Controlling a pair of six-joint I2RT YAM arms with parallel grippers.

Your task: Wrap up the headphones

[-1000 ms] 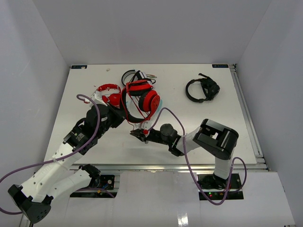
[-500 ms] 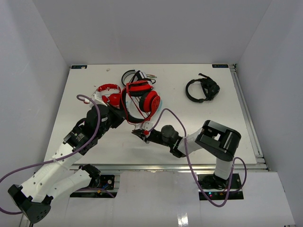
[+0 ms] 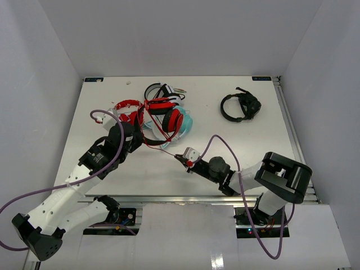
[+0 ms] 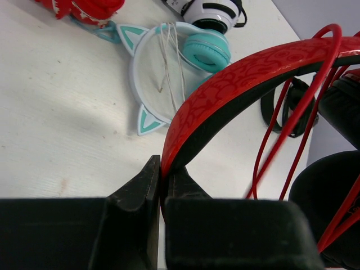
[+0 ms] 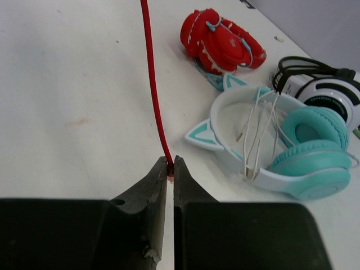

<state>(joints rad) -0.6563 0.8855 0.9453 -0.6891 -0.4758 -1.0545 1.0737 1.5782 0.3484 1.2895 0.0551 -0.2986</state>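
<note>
- Jaws of the left gripper (image 4: 162, 171) are clamped on the red headband (image 4: 236, 79). Jaws of the right gripper (image 5: 170, 164) are pinched shut on the thin red cable (image 5: 153, 90).
- The right arm has swung out to the near right since a second ago, and the cable's now stretched taut. A few strands already cross the band, so I'd guess it's mid-wrap.
- The headphones (image 3: 164, 115) have tipped over. They're held above the tabletop (image 3: 253, 152) at the back, left of centre, over a teal cat-ear pair (image 5: 281, 140).
- The band's crown points near-left into the left jaws, cups toward the far side. The cable's long axis runs diagonally to the near right.
</note>
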